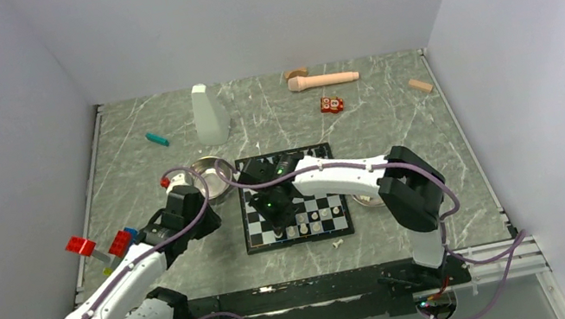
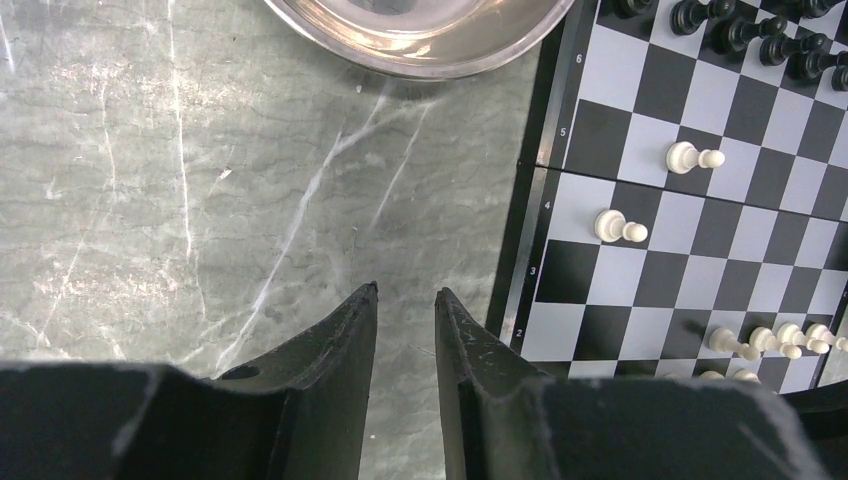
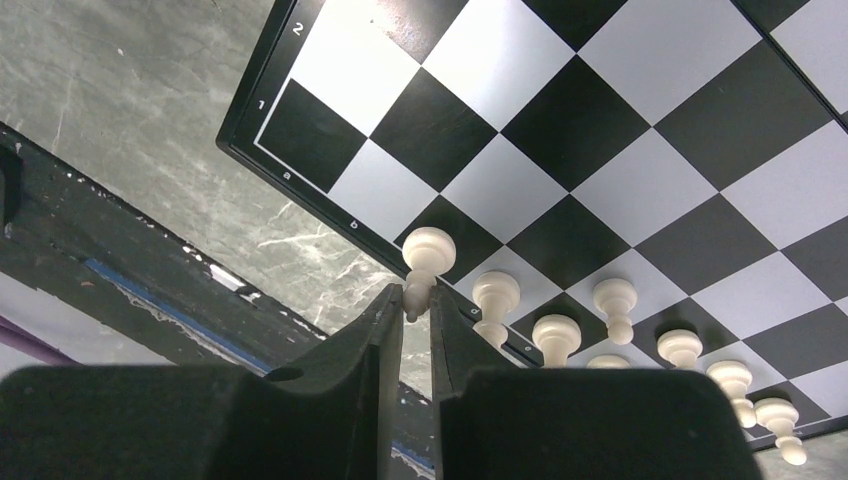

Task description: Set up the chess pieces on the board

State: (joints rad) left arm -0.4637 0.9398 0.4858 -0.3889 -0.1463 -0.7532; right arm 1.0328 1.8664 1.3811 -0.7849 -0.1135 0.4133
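The board [image 1: 249,218] lies mid-table, with black chess pieces [image 1: 263,168] at its far side and white pieces [image 1: 314,220] along its near edge. My right gripper [image 1: 276,224] hovers over the board's near left corner. In the right wrist view it [image 3: 417,296] is shut on a white piece [image 3: 428,252], held by its top just above the board [image 3: 560,120], beside a row of standing white pieces [image 3: 556,335]. My left gripper [image 2: 405,293] is open and empty over the bare table left of the board [image 2: 600,70]. Two white pawns [image 2: 618,227] sit in its middle rows.
One steel bowl [image 1: 212,176] stands left of the board's far corner and shows in the left wrist view [image 2: 420,35]; another [image 1: 369,198] is half hidden under my right arm. A loose white piece [image 1: 337,244] lies before the board. Red blocks [image 1: 81,245], a white bottle [image 1: 210,115] and a wooden pestle [image 1: 322,80] lie farther off.
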